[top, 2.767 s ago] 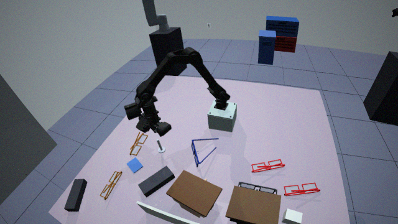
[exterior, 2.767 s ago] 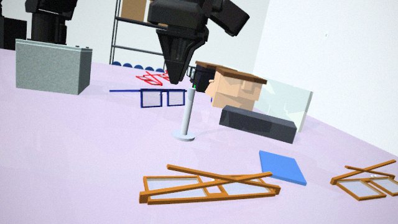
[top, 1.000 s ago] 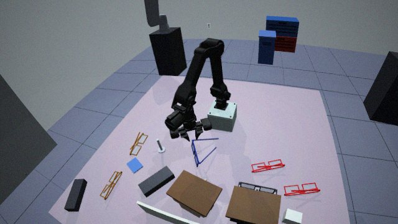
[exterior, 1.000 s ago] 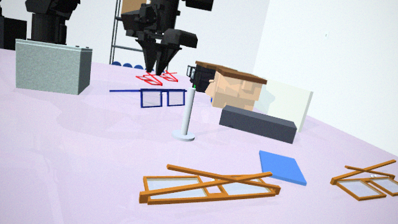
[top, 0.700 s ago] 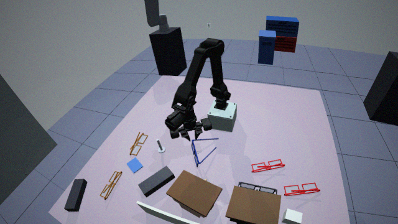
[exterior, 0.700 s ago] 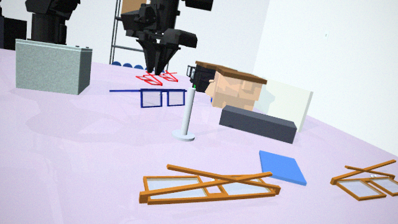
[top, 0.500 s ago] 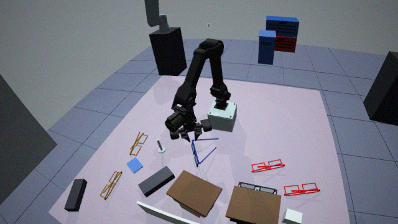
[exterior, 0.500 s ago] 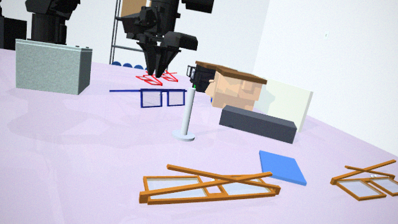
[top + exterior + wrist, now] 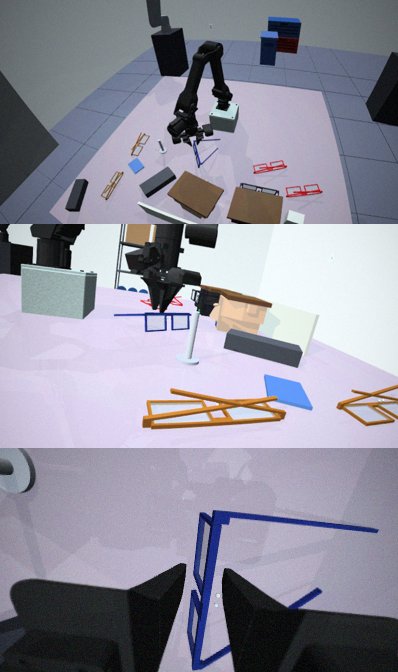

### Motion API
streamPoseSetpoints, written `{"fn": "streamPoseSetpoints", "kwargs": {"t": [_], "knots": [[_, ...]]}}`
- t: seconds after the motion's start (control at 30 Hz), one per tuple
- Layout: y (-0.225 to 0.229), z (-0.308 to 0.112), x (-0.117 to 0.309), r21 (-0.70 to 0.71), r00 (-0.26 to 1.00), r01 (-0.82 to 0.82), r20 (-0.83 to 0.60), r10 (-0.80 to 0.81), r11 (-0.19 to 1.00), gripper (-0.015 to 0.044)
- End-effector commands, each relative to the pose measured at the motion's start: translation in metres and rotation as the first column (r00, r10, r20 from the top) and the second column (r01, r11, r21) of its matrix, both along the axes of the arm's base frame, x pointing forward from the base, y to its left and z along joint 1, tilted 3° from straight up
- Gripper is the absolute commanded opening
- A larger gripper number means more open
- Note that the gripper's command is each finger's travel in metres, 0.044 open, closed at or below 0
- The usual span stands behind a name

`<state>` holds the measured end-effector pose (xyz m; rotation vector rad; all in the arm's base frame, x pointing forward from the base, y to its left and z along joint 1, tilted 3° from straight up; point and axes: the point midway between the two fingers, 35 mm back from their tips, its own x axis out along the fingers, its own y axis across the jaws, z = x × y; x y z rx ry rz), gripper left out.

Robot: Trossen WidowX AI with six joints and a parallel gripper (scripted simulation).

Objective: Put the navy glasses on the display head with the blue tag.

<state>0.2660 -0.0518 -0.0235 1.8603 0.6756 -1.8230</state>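
Note:
The navy glasses point(image 9: 201, 163) point(image 9: 155, 313) point(image 9: 210, 568) stand upright with both temples spread. My gripper point(image 9: 194, 144) point(image 9: 158, 310) point(image 9: 204, 572) is partly open and empty, pointing down just above the glasses. In the wrist view its fingertips are on either side of the front frame near the bridge. The tan display head point(image 9: 196, 193) point(image 9: 237, 314) has a flat brown top and a small blue patch point(image 9: 216, 323) low on its face side. The other head point(image 9: 256, 203) point(image 9: 209, 300) is dark-faced, with black glasses point(image 9: 259, 189) at its front.
A thin post point(image 9: 160, 145) point(image 9: 191, 336) on a round base stands near the navy glasses. A dark block point(image 9: 158, 182) point(image 9: 262, 348) and a pale panel point(image 9: 165, 214) flank the tan head. Orange glasses point(image 9: 137, 153), a blue square point(image 9: 135, 165) and red glasses point(image 9: 270, 168) lie around.

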Motion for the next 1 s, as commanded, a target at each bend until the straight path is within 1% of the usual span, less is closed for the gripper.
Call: {"fn": "streamPoseSetpoints", "kwargs": {"t": [0.0, 0.47, 0.93, 0.97], "knots": [[0.001, -0.007, -0.001, 0.005, 1.000, 0.002, -0.003, -0.002, 1.000, 0.0120], [0.001, -0.030, -0.002, 0.005, 1.000, 0.002, -0.004, -0.002, 1.000, 0.0120], [0.005, -0.031, -0.005, 0.006, 1.000, 0.002, -0.004, -0.002, 1.000, 0.0120], [0.003, -0.030, -0.003, 0.001, 1.000, -0.001, -0.004, 0.001, 1.000, 0.0113]]}}
